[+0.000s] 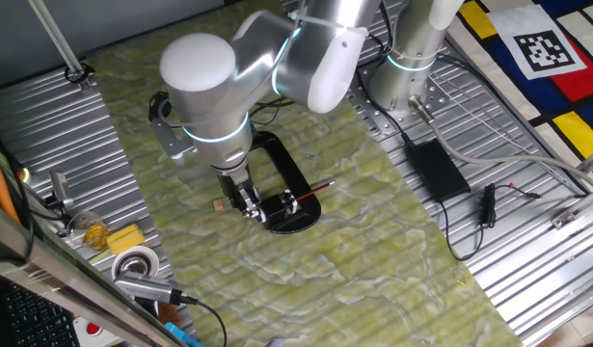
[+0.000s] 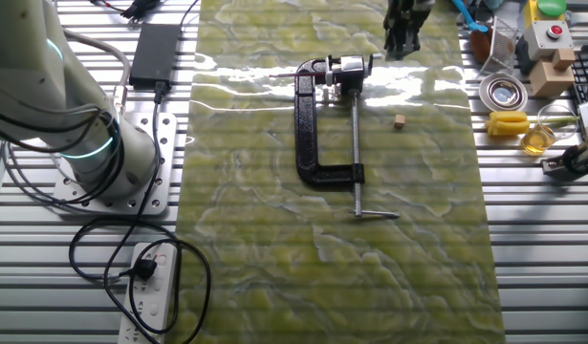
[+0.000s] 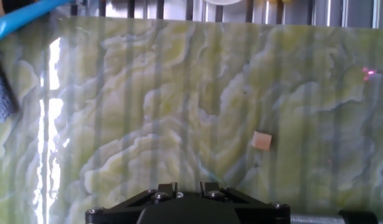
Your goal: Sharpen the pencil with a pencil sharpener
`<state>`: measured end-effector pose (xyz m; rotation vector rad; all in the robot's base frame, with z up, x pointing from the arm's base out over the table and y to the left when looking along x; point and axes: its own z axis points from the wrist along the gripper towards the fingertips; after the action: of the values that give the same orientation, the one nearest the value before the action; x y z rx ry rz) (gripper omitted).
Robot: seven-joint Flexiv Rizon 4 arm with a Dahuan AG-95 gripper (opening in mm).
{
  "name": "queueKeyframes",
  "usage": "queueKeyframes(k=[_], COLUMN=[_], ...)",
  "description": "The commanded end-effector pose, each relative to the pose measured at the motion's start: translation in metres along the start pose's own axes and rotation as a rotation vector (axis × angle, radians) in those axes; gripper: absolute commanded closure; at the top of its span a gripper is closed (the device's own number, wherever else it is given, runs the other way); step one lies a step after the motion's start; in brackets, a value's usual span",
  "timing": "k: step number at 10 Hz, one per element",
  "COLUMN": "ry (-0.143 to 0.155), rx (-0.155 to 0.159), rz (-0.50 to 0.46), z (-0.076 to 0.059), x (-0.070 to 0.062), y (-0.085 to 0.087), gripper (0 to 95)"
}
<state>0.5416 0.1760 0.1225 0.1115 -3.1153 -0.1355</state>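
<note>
The red pencil (image 1: 312, 192) lies slanted over the black C-clamp (image 1: 301, 222), its lower end at the pencil sharpener (image 1: 279, 204), a small black block that also shows with silvery bits in the other fixed view (image 2: 346, 69). My gripper (image 1: 247, 203) hangs just left of the sharpener, low over the mat, and does not touch the pencil. In the other fixed view the gripper (image 2: 404, 40) is right of the sharpener. In the hand view the gripper (image 3: 187, 185) shows a narrow gap between its fingers with nothing in it.
A large black C-clamp (image 1: 288, 162) lies under the pencil and also shows in the other fixed view (image 2: 317, 143). A small tan cube (image 3: 261, 140) sits on the mat near the gripper. A tape roll (image 1: 134, 262) and a power brick (image 1: 436, 166) lie off the mat.
</note>
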Motion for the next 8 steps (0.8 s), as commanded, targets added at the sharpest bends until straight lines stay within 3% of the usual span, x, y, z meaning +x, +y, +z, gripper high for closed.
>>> queueKeyframes(k=[1,5,8], ry=[0.0,-0.004,0.012], rx=[-0.004,-0.004,-0.008], rz=[0.007,-0.002,-0.057], z=[0.0012,0.0008,0.0008], x=[-0.0003,-0.0003,-0.0003], y=[0.0003,0.0003,0.0003], gripper=[76.0,76.0,76.0])
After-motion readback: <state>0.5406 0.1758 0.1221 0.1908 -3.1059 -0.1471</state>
